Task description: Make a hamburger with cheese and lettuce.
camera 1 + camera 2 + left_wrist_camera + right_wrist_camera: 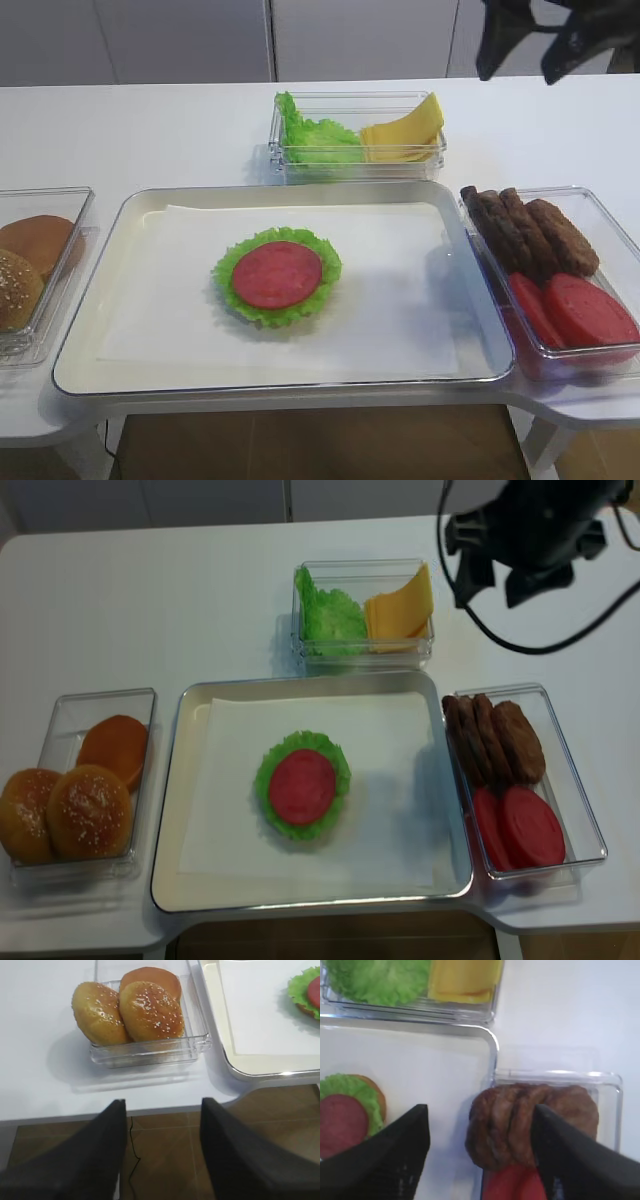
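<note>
The hamburger (277, 275) is a ruffled green leaf with a red round slice on top, on a bun base, in the middle of the tray (130, 215); the overhead view shows the hamburger (302, 785) too. The cheese (405, 130) and spare lettuce (315, 138) share a clear box behind the tray. My right gripper (522, 72) hangs open and empty, high over the back right. In its wrist view the right gripper (480, 1110) frames the patties (520, 1120). My left gripper (162, 1102) is open and empty, off the table's front edge near the buns (145, 1010).
A clear box (60, 710) at the left holds three buns. Another clear box (585, 810) at the right holds dark patties (495, 740) and red slices (520, 825). White paper (400, 300) lines the tray. A black cable (520, 640) hangs from the right arm.
</note>
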### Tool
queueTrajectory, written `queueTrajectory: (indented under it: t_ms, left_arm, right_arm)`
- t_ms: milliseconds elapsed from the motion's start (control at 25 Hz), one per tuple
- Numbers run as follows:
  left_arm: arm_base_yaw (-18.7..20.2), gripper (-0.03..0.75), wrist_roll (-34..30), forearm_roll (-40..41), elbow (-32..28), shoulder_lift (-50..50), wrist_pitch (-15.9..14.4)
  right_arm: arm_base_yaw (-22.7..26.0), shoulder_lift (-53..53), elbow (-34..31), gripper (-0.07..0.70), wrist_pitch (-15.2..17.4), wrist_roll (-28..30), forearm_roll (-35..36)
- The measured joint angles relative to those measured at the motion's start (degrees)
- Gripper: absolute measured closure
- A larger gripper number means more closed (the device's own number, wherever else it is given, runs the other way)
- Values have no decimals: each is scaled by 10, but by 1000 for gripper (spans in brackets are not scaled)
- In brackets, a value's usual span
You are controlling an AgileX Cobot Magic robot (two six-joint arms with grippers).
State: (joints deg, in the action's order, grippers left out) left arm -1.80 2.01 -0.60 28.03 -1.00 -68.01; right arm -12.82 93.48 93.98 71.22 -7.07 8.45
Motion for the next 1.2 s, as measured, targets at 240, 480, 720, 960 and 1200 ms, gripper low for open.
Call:
queueTrajectory:
  t_ms: [240,480,720,960,1200]
  left_arm:
    - [0,358,0,0,0,0,0]
    - [0,358,0,0,0,0,0]
    - [0,358,0,0,0,0,0]
    - [0,358,0,0,0,0,0]
    - [0,358,0,0,0,0,0]
  right_arm:
    - [13,-98,-103,153,1,1,-5]
    - [13,-223,-196,153,3,2,-9]
    - [13,-362,-293,156,6,-1,-9]
    - [13,-513,-386,160,11,-1,-10]
    - [13,-667,-464,160,14,-1,-11]
